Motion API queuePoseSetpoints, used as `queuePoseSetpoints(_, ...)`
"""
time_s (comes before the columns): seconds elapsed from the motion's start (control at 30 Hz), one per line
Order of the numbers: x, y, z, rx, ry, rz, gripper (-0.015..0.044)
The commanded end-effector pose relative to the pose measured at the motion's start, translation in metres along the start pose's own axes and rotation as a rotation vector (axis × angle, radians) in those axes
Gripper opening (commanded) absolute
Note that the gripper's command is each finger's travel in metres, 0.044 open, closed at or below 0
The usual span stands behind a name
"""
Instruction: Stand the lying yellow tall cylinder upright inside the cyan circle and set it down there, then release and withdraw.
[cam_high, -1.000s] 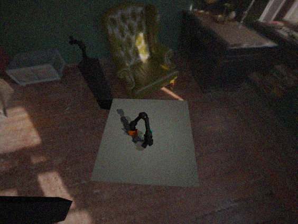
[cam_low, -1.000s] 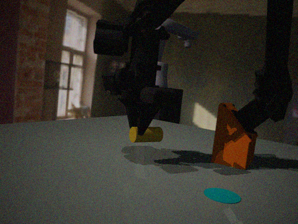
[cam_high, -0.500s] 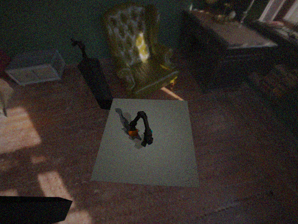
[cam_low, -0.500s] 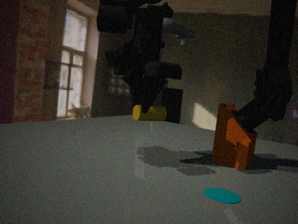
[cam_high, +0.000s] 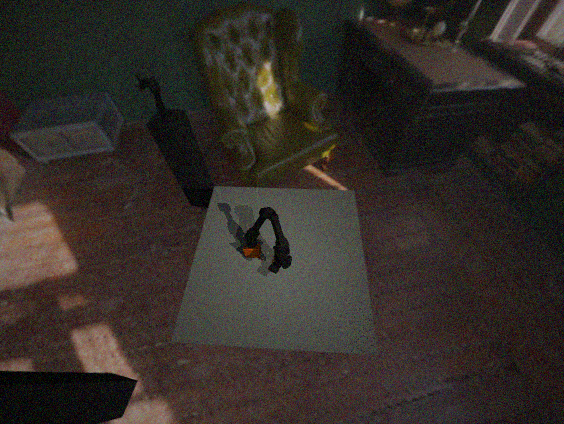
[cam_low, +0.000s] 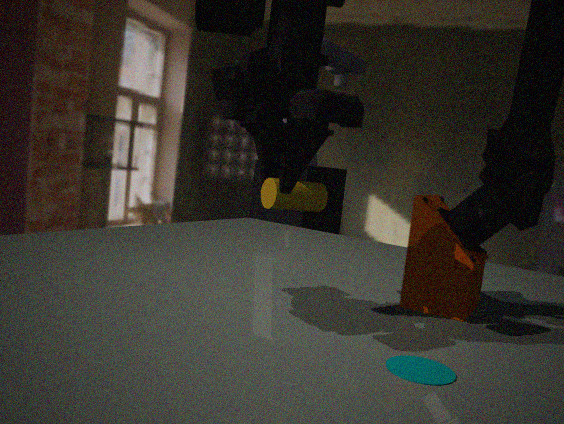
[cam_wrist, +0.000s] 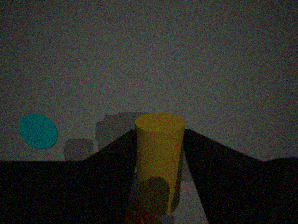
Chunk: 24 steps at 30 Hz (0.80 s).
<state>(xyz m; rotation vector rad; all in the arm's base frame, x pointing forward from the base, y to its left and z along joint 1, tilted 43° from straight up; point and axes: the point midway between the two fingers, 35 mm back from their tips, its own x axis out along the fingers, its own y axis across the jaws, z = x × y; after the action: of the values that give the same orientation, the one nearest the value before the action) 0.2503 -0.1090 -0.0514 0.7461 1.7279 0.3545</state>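
Observation:
The yellow tall cylinder lies level in the air, well above the table, in the exterior view. My gripper is shut on it, with a fingertip across its side nearer one end. The cyan circle lies flat on the table, bare, at the lower right in the exterior view and at the left in the wrist view. The cylinder is not over the circle. In the top view the arm hides the cylinder and the circle.
An orange block-like stand is at the arm's base, behind the circle in the exterior view. The grey table top carries the arm's shadows. A dark case and an armchair stand beyond its far edge.

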Motion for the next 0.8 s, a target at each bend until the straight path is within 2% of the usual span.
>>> queuePoseSetpoints(0.0, -0.001, 0.015, -0.003, 0.001, 0.006, 0.005, 0.0105)
queuePoseSetpoints(0.77, -0.012, 0.089, -0.016, -0.026, 0.003, 0.005, 0.0105)
